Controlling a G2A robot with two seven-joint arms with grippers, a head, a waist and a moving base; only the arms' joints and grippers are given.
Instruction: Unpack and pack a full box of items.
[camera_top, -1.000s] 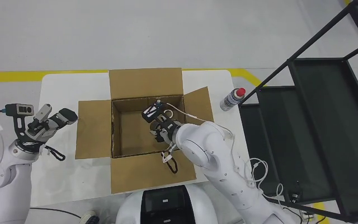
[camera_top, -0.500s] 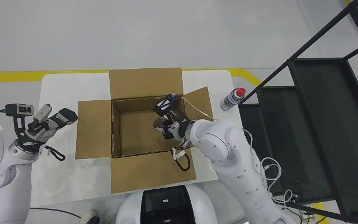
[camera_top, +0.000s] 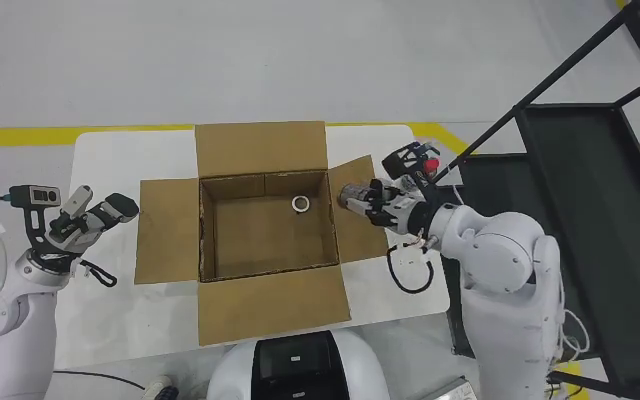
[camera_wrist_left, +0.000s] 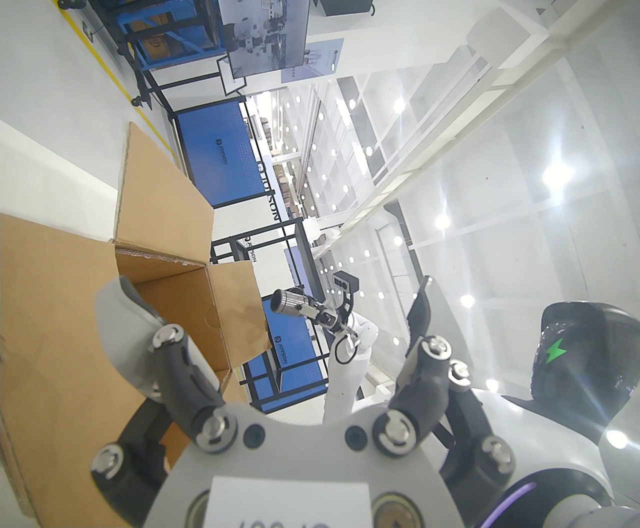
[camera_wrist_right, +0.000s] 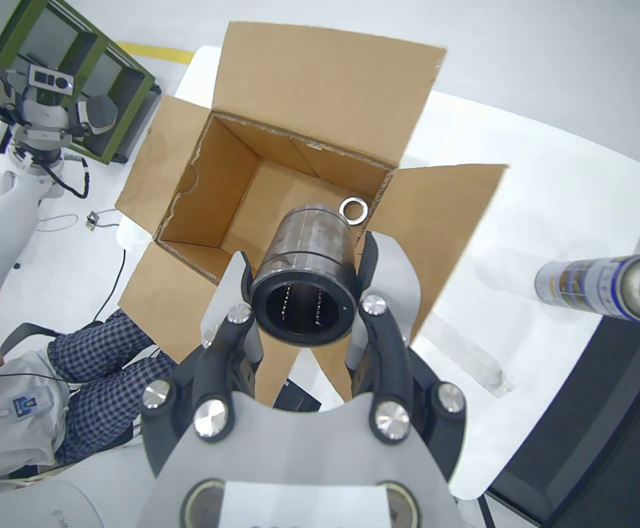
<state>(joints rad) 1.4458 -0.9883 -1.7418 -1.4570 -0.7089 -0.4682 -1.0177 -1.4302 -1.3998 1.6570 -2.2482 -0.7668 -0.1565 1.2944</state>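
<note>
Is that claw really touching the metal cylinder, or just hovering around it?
Touching. In the right wrist view the right gripper has its fingers pressed against both sides of the metal cylinder, with no gap showing.

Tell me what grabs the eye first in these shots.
The right pincer is shut on a dark metal cylinder, held over the right flap of the open cardboard box at table centre. Inside the box, one small metal ring lies by the far wall. A spray can stands on the table right of the box.
</note>
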